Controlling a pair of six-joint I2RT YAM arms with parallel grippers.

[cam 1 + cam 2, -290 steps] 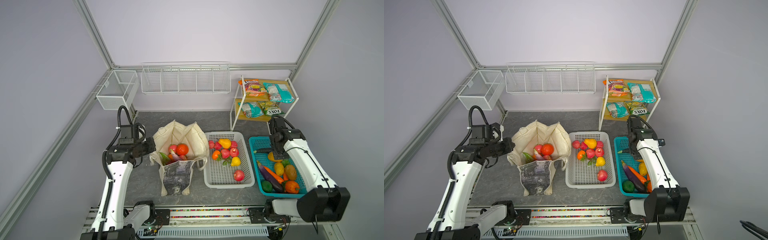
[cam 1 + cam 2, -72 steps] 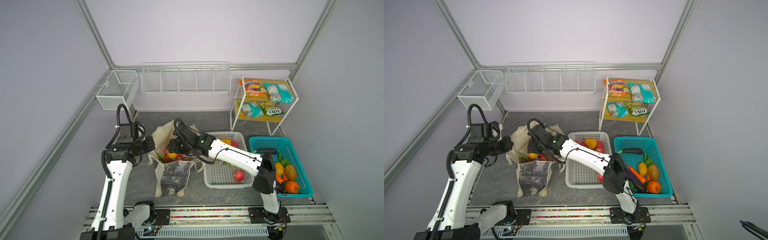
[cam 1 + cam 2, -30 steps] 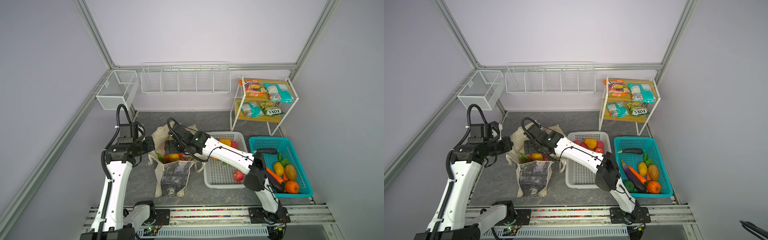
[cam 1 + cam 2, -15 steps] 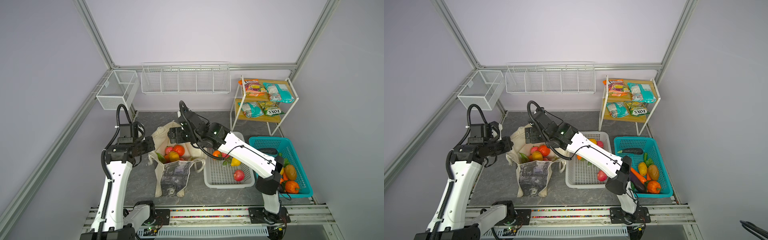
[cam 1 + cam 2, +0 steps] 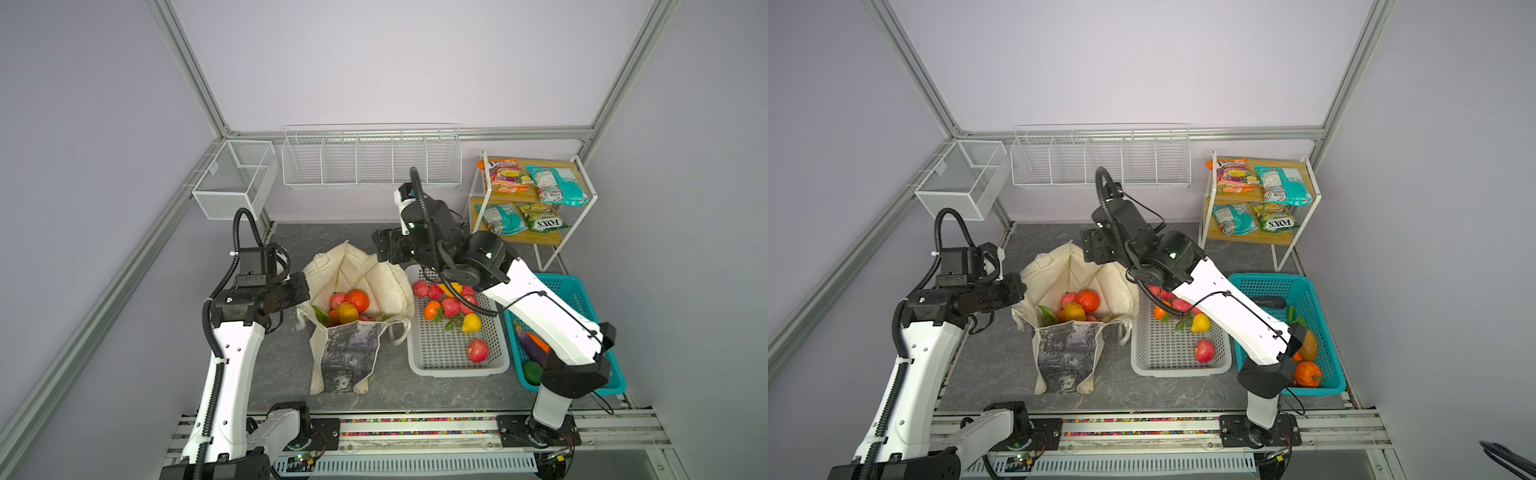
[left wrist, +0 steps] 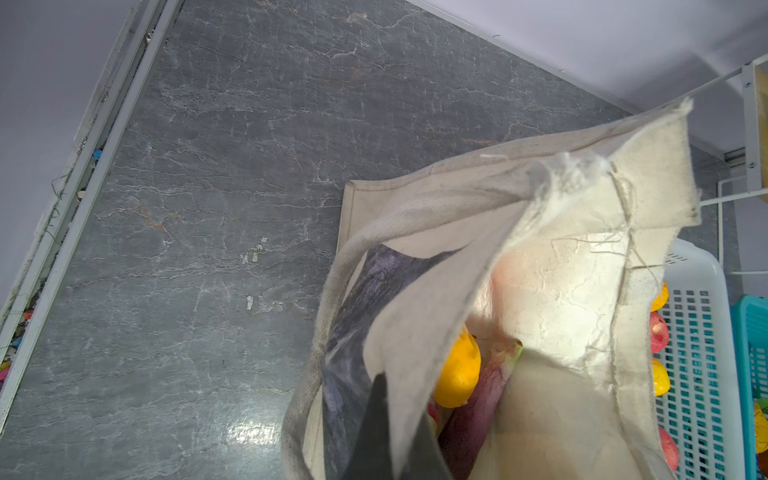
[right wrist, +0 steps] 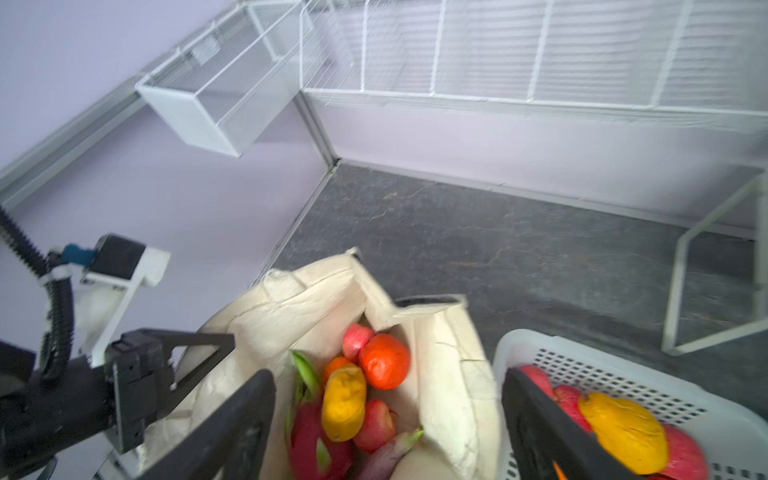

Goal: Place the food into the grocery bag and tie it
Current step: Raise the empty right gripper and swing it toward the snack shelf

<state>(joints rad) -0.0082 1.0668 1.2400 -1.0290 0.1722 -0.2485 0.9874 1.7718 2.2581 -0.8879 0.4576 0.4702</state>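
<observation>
The cream grocery bag (image 5: 386, 286) (image 5: 1054, 270) stands open at mid-table, and food lies in it: an orange (image 5: 357, 300) (image 7: 384, 360), a yellow fruit (image 5: 347, 312) (image 7: 344, 401), red apples and a pink dragon fruit (image 7: 309, 440). My left gripper (image 5: 306, 296) (image 6: 401, 432) is shut on the bag's left rim; cloth passes between its dark fingers. My right gripper (image 5: 380, 249) (image 7: 386, 374) hangs open and empty above the bag's far right edge. More food lies in the white basket (image 5: 457, 368). Teal snack packets (image 5: 557, 187) sit on the shelf.
A teal basket (image 5: 611, 384) of vegetables stands at the right, partly under my right arm. The wooden shelf (image 5: 582, 178) stands at the back right. White wire racks (image 5: 370, 158) hang on the back wall and a mesh bin (image 5: 232, 178) on the left wall.
My right gripper has risen out of the bag's mouth and drawn back toward the far right, still open. The yellow fruit now lies uncovered in the bag. The left arm has not moved.
</observation>
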